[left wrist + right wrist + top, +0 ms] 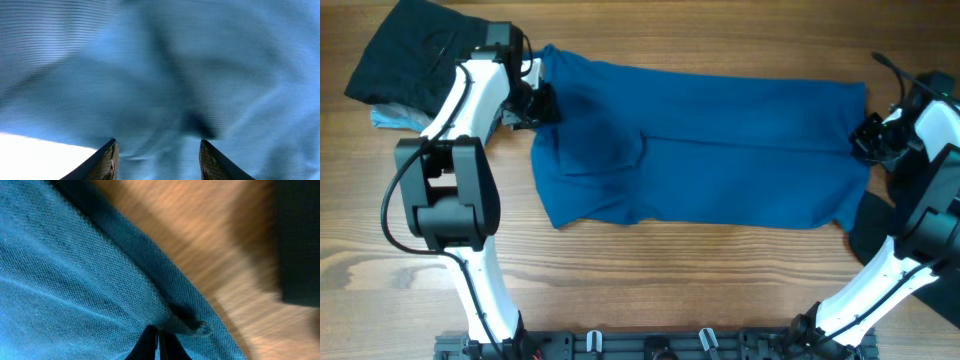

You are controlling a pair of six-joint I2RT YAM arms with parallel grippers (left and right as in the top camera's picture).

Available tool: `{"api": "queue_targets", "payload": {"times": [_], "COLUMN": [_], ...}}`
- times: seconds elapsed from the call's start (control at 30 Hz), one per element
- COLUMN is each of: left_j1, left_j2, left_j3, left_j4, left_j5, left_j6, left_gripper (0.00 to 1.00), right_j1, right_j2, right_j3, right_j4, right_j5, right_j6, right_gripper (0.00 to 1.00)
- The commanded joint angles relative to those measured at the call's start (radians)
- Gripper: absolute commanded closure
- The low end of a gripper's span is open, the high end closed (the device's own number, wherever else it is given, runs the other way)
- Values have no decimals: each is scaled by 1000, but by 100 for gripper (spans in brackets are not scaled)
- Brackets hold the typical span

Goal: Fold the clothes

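Note:
A large royal-blue shirt [700, 150] lies spread lengthwise across the wooden table. My left gripper [538, 103] is at the shirt's upper left corner. In the left wrist view its fingers [111, 160] stand apart, and the blurred blue shirt [200, 75] fills the view past the left gripper [158, 145]. My right gripper [868, 135] is at the shirt's right edge. In the right wrist view the right gripper [158, 332] is shut, its tips pinching a puckered bit of the blue shirt [75, 280] close to the hem.
A black garment [410, 60] is heaped at the back left, with a light-blue piece [388, 120] poking out beneath it. Another dark piece [880, 235] lies by the shirt's right end. Both arm bases sit on a rail [640, 345] at the front edge.

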Motion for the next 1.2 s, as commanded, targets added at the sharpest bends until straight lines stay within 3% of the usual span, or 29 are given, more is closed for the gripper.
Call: {"api": "queue_targets", "payload": {"times": [0.0,0.1,0.23,0.43,0.5,0.53,0.57,0.67,0.77,0.9,1.03,1.17], "left_j1": [38,44,44,44,45,44,44,44,44,44,44,45], "left_j2": [5,5,4,-9,-29,-44,-71,-116,-149,-154,-154,-154], "left_j3": [-1,-1,0,0,0,0,2,2,2,2,2,2], "left_j4": [-17,-27,-66,-96,-99,-102,-118,-158,-184,-195,-225,-278], "left_j5": [-17,-9,70,70,70,70,70,69,69,69,66,61], "left_j6": [5,5,6,17,25,32,32,33,35,35,53,88], "left_gripper": [45,43,46,46,43,41,40,39,38,38,34,36], "right_j1": [-90,-92,-102,-164,-185,-199,-215,-235,-238,-256,-345,-459], "right_j2": [58,34,-68,-160,-143,-126,-100,-73,-59,-30,-19,-19], "right_j3": [-4,39,52,50,35,28,23,4,-45,-110,-98,24], "right_j4": [-29,-44,-87,-105,-76,-68,-75,-89,-90,-80,-74,-104], "right_j5": [153,17,14,46,87,86,86,85,95,311,303,194], "right_j6": [-13,-105,-105,-95,-66,-50,-41,-19,5,146,195,164], "right_gripper": [95,72,62,42,47,57,79,94,96,94,96,96]}}
